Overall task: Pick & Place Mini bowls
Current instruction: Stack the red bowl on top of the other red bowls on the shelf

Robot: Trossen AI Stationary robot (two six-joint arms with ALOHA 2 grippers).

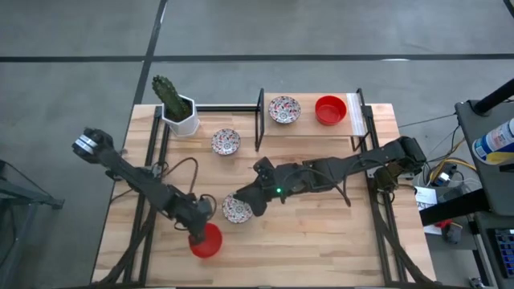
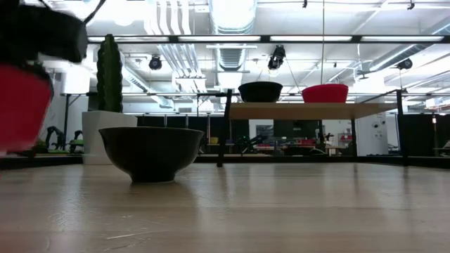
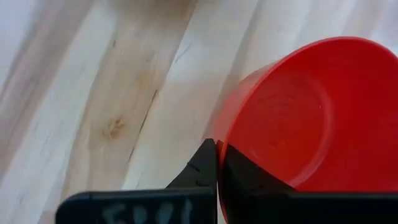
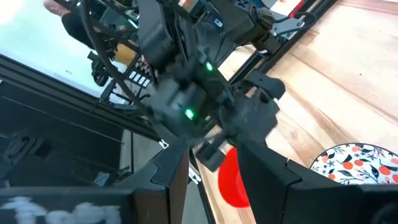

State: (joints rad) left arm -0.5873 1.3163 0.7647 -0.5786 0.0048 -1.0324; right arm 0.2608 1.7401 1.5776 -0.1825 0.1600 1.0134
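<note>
Red mini bowl [image 3: 292, 118]: your left gripper [image 1: 201, 227] fingers pinch its rim, tabletop [image 1: 321, 233] 7 o'clock; right gripper [image 1: 243, 203] fingers spread, beside floral bowl [image 1: 234, 209].

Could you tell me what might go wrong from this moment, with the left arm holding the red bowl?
1. The left gripper pinches only the rim of the red bowl, which hangs tilted above the table; it could slip or swing out.
2. The right gripper hangs open close beside it, by the patterned bowl; the two arms could bump.
3. The shelf already holds two bowls, so setting down another there may knock one.
</note>
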